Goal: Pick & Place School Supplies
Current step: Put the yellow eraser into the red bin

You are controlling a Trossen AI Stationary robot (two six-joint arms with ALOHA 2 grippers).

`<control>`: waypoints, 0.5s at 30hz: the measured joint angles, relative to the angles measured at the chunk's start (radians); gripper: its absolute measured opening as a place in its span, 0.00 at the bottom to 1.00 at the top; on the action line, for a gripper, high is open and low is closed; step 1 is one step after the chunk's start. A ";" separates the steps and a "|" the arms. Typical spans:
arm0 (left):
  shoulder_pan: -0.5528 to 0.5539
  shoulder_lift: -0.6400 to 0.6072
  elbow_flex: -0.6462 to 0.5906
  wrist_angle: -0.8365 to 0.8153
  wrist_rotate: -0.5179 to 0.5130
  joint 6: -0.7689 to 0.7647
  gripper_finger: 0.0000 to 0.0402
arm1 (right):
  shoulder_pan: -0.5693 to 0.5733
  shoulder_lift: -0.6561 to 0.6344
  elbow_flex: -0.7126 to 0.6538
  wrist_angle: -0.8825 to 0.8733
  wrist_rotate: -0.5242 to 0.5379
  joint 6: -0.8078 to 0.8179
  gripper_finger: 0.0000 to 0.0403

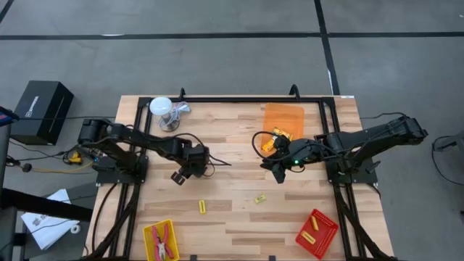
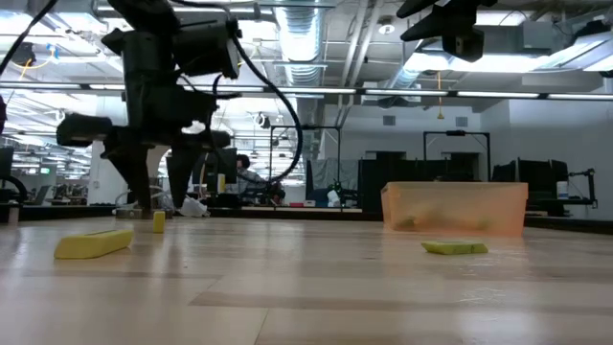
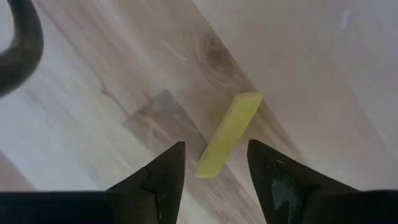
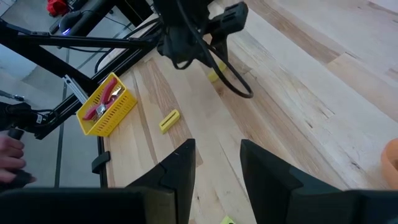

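High view showed the left pincer over the middle-left of the wooden surface, and the right pincer over the middle-right, just beside the orange tray.

Left wrist view showed the left pincer with its fingers apart. A yellow stick lay flat on the surface in line with the gap and beyond the fingertips; contact was not visible.

Right wrist view showed the right pincer with its fingers apart and nothing between them. It was above bare wood, facing the left arm.

Positions of the remaining supplies:
- One small yellow block lay on the surface toward the near edge.
- A second yellow block lay to the right of it, well apart.
- Red-handled pliers lay in the yellow tray at the near-left corner.
- A yellow piece lay in the red tray at the near-right corner.
- Yellow items sat at the near end of the orange tray.

A white cup-like object stood at the far-left corner.
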 joint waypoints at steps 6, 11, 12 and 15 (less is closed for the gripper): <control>0.000 0.028 0.000 0.001 0.035 0.000 0.41 | 0.000 0.000 0.000 0.000 0.000 0.000 0.29; 0.000 0.055 -0.011 0.009 0.053 0.000 0.40 | 0.000 0.000 0.000 0.000 0.000 0.000 0.29; 0.001 0.060 -0.021 0.012 0.053 0.000 0.38 | 0.000 0.000 0.000 -0.001 0.000 0.000 0.29; 0.003 0.065 -0.052 0.025 0.058 -0.009 0.33 | 0.000 0.000 0.000 -0.001 0.000 0.000 0.29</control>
